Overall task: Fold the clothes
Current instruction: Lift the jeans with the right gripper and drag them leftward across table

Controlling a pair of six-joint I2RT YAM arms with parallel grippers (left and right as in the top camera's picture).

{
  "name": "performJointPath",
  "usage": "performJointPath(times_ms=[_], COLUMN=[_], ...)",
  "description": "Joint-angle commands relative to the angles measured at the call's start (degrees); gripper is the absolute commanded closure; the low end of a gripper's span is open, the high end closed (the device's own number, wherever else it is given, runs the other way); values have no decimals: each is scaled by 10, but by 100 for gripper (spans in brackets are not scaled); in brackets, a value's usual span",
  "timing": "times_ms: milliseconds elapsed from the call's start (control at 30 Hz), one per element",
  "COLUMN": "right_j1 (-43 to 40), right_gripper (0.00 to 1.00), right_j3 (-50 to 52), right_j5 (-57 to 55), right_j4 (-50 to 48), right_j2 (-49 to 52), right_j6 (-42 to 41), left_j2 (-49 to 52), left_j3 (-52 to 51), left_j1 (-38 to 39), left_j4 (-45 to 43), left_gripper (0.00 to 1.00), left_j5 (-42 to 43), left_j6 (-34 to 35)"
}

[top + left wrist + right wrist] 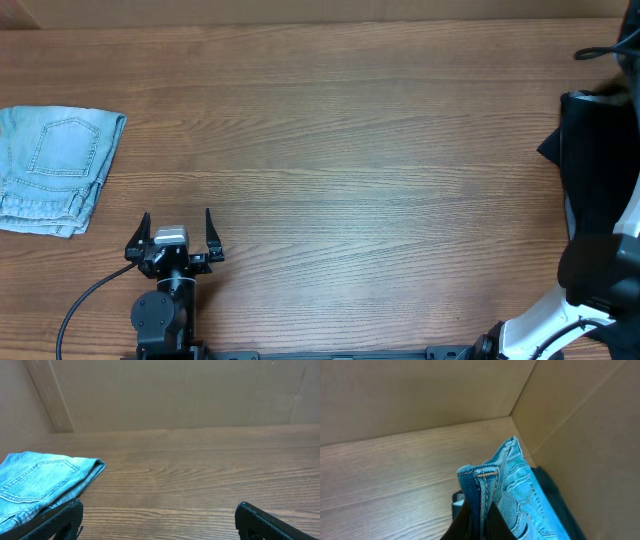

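**Item 1.** Medium-blue denim jeans (520, 485) with tan stitching and a belt loop on the waistband. They are at the right edge of the counter, close to the corner where two cardboard walls meet. In the right wrist view the cloth is bunched, with the waistband edge uppermost. The overhead view hides it behind the arm.

**Item 2.** Right gripper (480, 512), dark, two-fingered. Its fingers are pressed together on the waistband by the belt loop, pinching the denim.

**Item 3.** Black garment (565, 515), lying just beside and under the jeans on the wall side. It touches them.

**Item 4.** Light-brown wood-grain counter (350, 150), backed by plain tan cardboard walls (175, 390).

**Item 5.** Left gripper (177, 215), black with a silver body, near the front edge of the counter towards the left corner. Its fingers (60, 517) are spread wide and nothing is between them. A black cable (85, 300) trails from the arm to the front edge.

**Item 6.** Pale, washed-out light-blue jeans (55, 165), folded into a flat rectangle with a back pocket facing up. They lie against the left edge of the counter, beyond and to the left of the left gripper and apart from it, well away from Item 1.
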State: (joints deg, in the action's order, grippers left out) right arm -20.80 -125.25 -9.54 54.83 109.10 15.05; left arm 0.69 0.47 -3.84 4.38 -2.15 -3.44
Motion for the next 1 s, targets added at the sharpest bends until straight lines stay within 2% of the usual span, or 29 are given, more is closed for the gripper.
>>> performJointPath(times_ms=[0, 333, 733, 967], right_j1=[12, 52, 228, 316], right_gripper=[96, 96, 96, 96], right_j3=[-66, -206, -278, -282], right_j5=[-7, -8, -8, -1], right_j4=[-14, -3, -96, -154], right_j2=[-43, -43, -43, -39], right_j6=[-5, 2, 34, 34], left_j2=[-4, -4, -4, -4], left_j3=[-2, -2, -2, -2], left_j1=[-3, -3, -3, -3], left_j4=[-1, -1, -1, -1], left_gripper=[0, 0, 0, 0], left_j5=[3, 3, 3, 3], left_j6=[-11, -11, -11, -11])
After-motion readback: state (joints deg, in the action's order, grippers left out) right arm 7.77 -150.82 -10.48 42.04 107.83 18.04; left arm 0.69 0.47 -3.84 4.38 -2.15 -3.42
